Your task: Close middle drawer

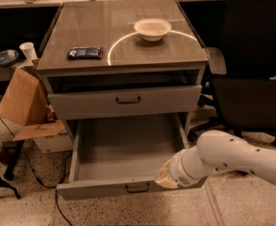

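Note:
The middle drawer (128, 149) is pulled far out of the grey cabinet. Its plain grey box interior shows nothing inside. Its low front panel (104, 190) faces me, with a small dark handle (137, 188) at its centre. My white arm comes in from the lower right. My gripper (165, 178) is at the arm's tan end, right at the drawer's front panel, just right of the handle. The taller-fronted drawer (123, 100) above it stands a little way out.
A white bowl (152, 28) and a dark blue packet (85, 52) lie on the cabinet top (128, 51). A black office chair (255, 79) stands close on the right. A cardboard box (27, 102) and cables are on the floor at the left.

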You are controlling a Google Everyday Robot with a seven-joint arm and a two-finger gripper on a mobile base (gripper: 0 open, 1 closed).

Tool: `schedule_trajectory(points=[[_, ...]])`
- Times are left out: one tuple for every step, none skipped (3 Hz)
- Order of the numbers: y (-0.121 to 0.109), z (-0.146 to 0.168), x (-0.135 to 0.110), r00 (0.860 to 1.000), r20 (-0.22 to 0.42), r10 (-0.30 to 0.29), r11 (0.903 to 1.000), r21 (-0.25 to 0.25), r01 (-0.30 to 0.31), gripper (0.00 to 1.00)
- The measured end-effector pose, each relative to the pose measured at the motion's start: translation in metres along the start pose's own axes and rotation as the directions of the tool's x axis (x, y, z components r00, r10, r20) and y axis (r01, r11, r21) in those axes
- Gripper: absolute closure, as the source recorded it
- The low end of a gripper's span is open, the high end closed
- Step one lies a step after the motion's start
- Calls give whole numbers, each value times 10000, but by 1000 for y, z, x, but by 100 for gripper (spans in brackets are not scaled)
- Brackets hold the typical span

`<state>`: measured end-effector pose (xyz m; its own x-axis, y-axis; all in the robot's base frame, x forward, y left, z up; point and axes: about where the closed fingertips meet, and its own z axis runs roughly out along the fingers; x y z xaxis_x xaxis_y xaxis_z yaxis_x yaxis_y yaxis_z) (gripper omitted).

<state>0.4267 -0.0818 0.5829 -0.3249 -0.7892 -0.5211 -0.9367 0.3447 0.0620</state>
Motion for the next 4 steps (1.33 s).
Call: schedule_trajectory(points=[[0,1,0,10000,8,9,10000,-11,-9,100],[-4,9,6,9999,91,42,9999,-108,-41,100],[-18,24,30,9991,351,243,9996,-176,-237,100],[-30,38,65,9970,491,601,9980,-239,-590,100]])
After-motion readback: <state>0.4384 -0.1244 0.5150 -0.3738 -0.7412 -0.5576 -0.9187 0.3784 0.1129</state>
